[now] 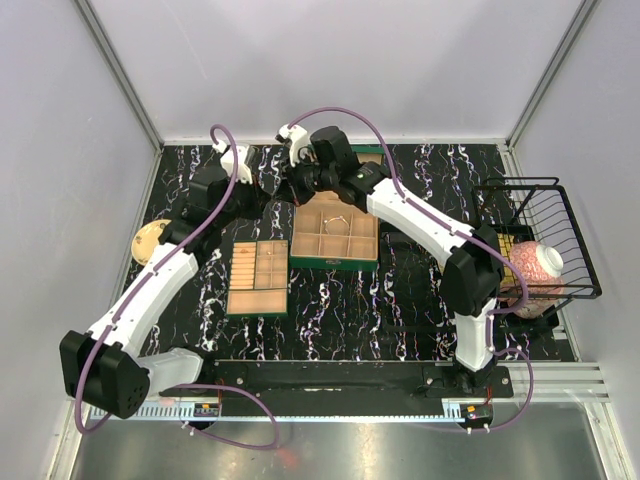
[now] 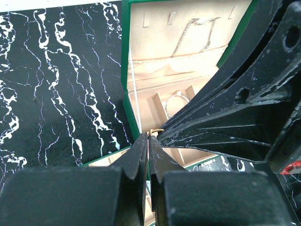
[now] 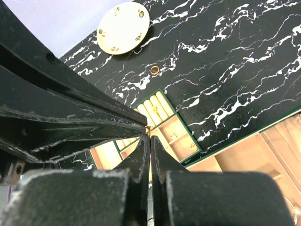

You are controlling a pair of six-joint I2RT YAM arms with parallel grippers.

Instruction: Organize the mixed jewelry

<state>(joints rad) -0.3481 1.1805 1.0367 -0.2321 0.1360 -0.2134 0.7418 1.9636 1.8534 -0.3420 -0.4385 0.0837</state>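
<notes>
Tips of left gripper [image 2: 148, 139] pressed together, pinching small gold piece [image 2: 155, 130], a curved metal sliver, above black marbled table [image 2: 56, 94] near its far edge. Right gripper [image 3: 149, 137] meets it tip-to-tip, clamped on same piece. Rightward, green box [image 2: 124, 56]: pale loop [image 2: 175, 98] in compartment, thin chain [image 2: 184, 36] on tan lid lining.

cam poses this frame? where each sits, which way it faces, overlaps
Top external: above and behind the robot, looking down on the table; both arms whole.
Left wrist: rides the left arm, looks along its shut left tool into the open green box; right arm fills the right.
Right wrist: rides the right arm, looks along its shut right tool over the tan tray toward the cream plate.
Shared: top and left wrist, box; top and right wrist, tray and plate.
</notes>
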